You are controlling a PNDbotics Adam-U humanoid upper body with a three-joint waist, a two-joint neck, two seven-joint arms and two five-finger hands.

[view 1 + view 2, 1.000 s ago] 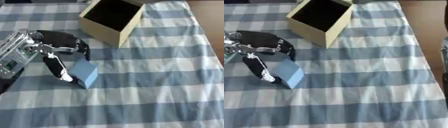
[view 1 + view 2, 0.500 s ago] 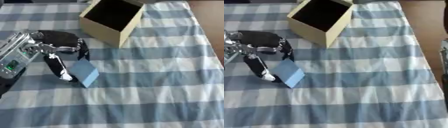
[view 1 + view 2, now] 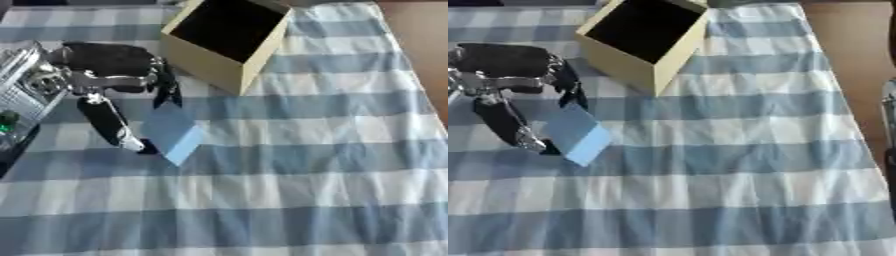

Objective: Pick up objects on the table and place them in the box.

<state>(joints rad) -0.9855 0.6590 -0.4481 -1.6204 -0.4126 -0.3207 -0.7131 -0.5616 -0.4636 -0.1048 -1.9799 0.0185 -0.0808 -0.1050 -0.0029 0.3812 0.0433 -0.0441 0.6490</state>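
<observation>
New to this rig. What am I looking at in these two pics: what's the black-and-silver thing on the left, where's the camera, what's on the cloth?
Both pictures come from one stereo camera in a humanoid robot's head, looking down at the table: left eye and right eye, same moment, nearly the same picture. A person drives the robot.

The black-and-silver mechanism is the robot's left hand, reaching in from the left side. Its fingers and thumb are curled round a small light blue box-shaped block, pinching it from both sides. Whether the block is lifted or touching the cloth I cannot tell.

The table is covered with a blue and white checked tablecloth. At the far side stands an open cream-coloured cardboard box, dark inside; that is where the block should go. The right hand is not clearly in view.
</observation>
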